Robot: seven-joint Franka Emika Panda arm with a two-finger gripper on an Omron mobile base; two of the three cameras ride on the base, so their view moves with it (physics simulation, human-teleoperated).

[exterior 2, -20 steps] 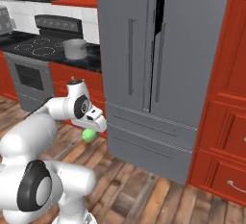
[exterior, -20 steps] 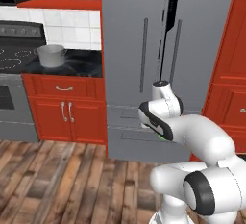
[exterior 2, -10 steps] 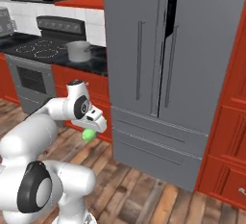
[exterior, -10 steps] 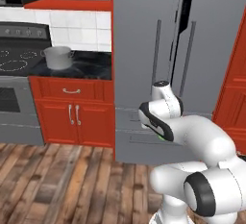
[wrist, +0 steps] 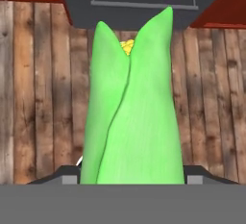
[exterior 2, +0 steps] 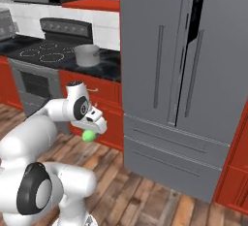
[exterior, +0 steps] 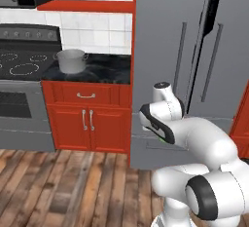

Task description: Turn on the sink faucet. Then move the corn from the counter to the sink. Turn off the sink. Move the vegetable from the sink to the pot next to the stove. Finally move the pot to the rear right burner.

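Pinching the corn between my fingers, I hold my gripper over the wooden floor. At ten o'clock, the pot sits beside the stove.

Smooth matt green husk on the corn I hold; below, the floor is grainy wood planks; brushed-metal pot.

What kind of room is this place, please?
It is a rendered home kitchen: a grey French-door refrigerator, a black stove with a steel pot beside it on the counter, and red cabinets over a wooden floor.
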